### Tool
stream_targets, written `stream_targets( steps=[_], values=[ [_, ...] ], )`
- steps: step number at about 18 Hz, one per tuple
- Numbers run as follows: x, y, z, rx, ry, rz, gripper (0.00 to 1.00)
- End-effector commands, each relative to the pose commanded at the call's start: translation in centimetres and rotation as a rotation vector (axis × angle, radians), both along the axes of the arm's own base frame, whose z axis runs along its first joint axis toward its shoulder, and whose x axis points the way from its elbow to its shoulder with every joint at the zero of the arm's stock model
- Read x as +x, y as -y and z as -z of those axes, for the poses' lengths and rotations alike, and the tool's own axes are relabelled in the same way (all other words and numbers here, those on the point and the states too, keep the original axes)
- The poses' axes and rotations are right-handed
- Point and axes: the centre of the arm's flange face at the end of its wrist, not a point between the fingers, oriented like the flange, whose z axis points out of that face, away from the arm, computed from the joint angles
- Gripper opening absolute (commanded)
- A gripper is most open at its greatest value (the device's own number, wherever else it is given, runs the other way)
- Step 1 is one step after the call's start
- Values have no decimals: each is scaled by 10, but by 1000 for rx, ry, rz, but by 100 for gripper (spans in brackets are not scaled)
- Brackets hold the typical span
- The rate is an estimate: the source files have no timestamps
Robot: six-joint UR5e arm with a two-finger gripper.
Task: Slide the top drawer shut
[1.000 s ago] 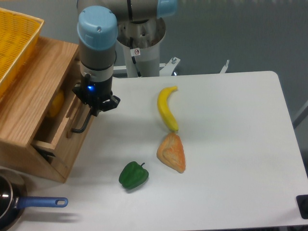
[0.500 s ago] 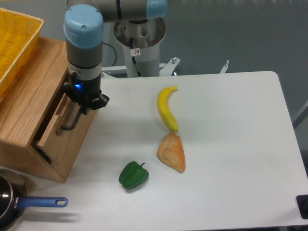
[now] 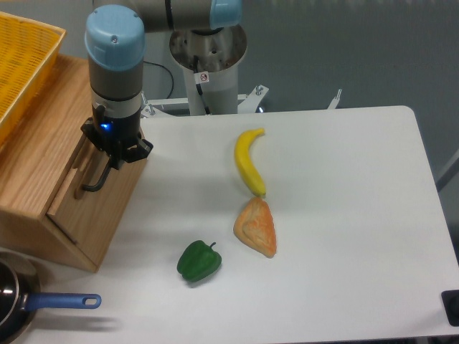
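The top drawer (image 3: 75, 188) sits flush in the wooden cabinet (image 3: 36, 165) at the worktop's (image 3: 344, 215) left edge. The end effector (image 3: 111, 159) is at the far end of its black bar handle (image 3: 97, 179) (whether clamped or apart, I cannot tell). A banana (image 3: 248, 162) lies to the right.

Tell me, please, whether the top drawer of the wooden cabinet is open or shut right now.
Shut, or very nearly. The top drawer front sits flush with the cabinet face, no gap or interior showing, with the gripper at its black handle.
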Motion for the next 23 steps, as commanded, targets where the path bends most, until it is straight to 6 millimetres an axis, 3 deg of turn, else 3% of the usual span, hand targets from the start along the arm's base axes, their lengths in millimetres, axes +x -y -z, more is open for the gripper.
stream_targets(
  steps=[13,16,19,23],
  values=[
    [6,-2,1,2,17,8,9],
    [2,-3,1,7,5,7,13],
    [-22,-5,-12,34,-25,-20,18],
    [-79,14,-19,24,-119,-87,39]
  ],
)
